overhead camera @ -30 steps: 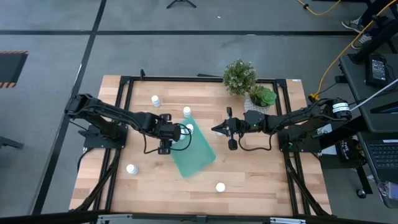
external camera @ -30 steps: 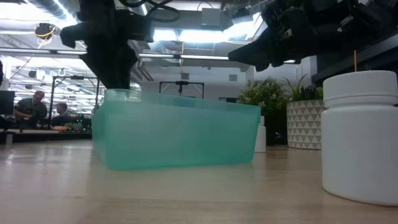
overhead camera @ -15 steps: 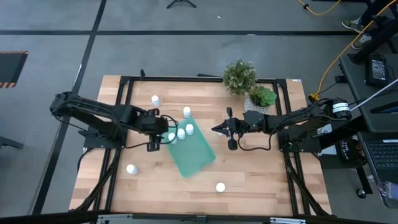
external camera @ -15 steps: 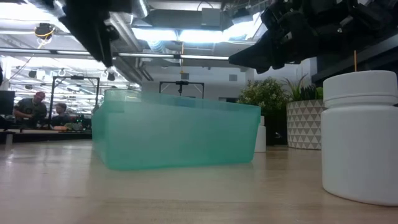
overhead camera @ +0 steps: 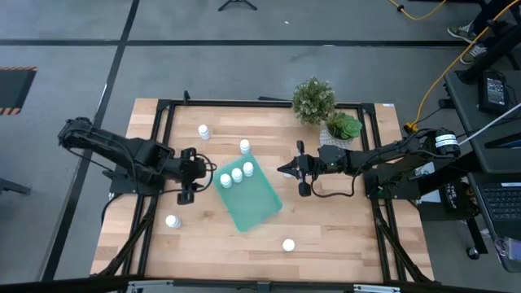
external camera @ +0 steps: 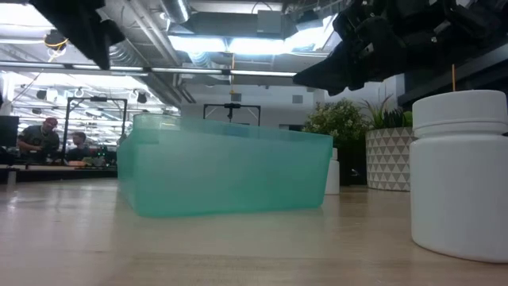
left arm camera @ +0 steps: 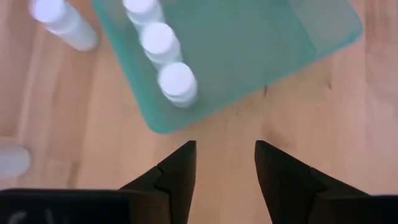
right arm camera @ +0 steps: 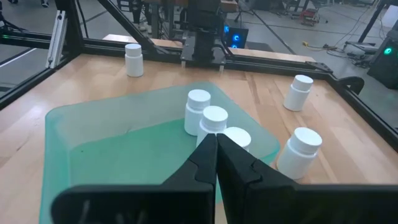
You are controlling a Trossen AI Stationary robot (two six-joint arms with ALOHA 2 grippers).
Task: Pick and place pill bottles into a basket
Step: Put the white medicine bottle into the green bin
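The teal basket point(overhead camera: 248, 194) lies tilted near the middle of the wooden table point(overhead camera: 326, 228) and serves as the landmark here. Three pill bottles point(overhead camera: 237, 174) stand upright in a row inside the basket, along its end nearest the left arm. A fourth bottle point(overhead camera: 244, 146) stands on the table just beyond that end; others stand farther off point(overhead camera: 203, 131), point(overhead camera: 172, 220), point(overhead camera: 288, 244). The left gripper point(left arm camera: 224, 158) hangs just outside the basket's corner, on the left arm's side, its jaws parted and holding nothing. The right gripper point(overhead camera: 285, 169) waits on the basket's opposite side, its jaws closed and empty. Two potted plants point(overhead camera: 313, 101) stand at the table's far edge, beyond the basket.
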